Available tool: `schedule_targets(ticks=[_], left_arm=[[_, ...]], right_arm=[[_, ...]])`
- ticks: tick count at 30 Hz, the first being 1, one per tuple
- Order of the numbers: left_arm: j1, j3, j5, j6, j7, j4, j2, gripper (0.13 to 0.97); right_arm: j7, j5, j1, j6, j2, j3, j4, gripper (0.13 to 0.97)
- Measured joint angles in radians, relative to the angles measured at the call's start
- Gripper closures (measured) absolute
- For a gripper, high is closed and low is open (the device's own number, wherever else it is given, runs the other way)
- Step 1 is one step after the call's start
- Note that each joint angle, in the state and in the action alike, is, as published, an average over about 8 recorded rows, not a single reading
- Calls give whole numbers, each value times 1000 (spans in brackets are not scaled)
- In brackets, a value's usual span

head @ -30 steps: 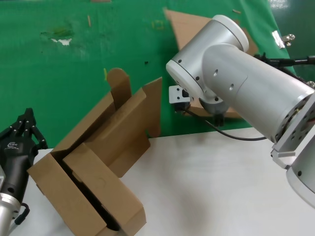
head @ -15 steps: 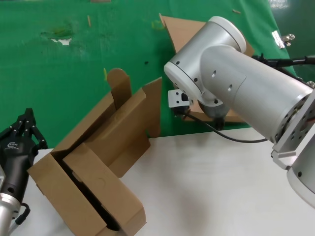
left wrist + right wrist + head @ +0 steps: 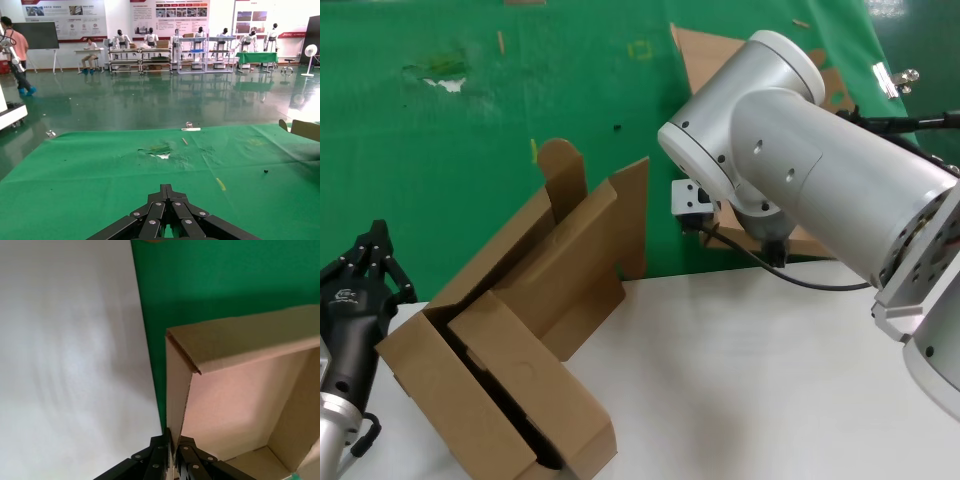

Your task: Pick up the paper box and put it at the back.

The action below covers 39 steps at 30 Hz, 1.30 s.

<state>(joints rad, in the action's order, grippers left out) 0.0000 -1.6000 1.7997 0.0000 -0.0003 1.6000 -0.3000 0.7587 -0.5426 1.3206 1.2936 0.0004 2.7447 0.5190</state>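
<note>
The paper box (image 3: 240, 405) is a shallow brown cardboard box, open side towards the right wrist camera. My right gripper (image 3: 173, 432) is shut on its thin side wall and holds it above the green cloth (image 3: 470, 130) just past the white table's far edge. In the head view only parts of the box (image 3: 705, 55) show behind my right arm (image 3: 800, 160), which hides most of the gripper. My left gripper (image 3: 375, 243) is shut and empty, parked at the table's left edge; it also shows in the left wrist view (image 3: 168, 189).
A larger open brown cardboard box (image 3: 520, 330) with a rounded tab flap and a faint circle outline stands on the white table (image 3: 750, 380) at the front left, next to my left gripper. A black cable (image 3: 800, 278) hangs under my right arm.
My right arm swung the held box slightly left, then back to the right. The left arm and the box on the table have not moved.
</note>
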Motion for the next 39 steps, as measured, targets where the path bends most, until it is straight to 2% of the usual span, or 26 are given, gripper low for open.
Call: schedule_targets(ticks=[8,17,21,26,32,34,38,39], left_arm=[[0,0,0,0,0,0,0,957],[0,0,0,0,0,0,0,957],[0,0,0,0,0,0,0,957],[0,0,0,0,0,0,0,957],[0,0,0,0,0,0,0,957],[0,0,0,0,0,0,0,957],[0,0,0,0,0,0,0,957],[0,0,0,0,0,0,0,957]], right_arm=[[15,22,-15,28,8,-33,23,933],[33,63,-42,30,29,-71,84,841],[50,80,-56,20,40,-97,129,762],[89,85,-86,42,78,-158,278,683],[148,52,-104,144,147,-222,521,522],[186,35,-89,181,177,-216,601,468],[305,4,-33,234,255,-159,758,468],[343,-1,-19,242,277,-141,798,445]])
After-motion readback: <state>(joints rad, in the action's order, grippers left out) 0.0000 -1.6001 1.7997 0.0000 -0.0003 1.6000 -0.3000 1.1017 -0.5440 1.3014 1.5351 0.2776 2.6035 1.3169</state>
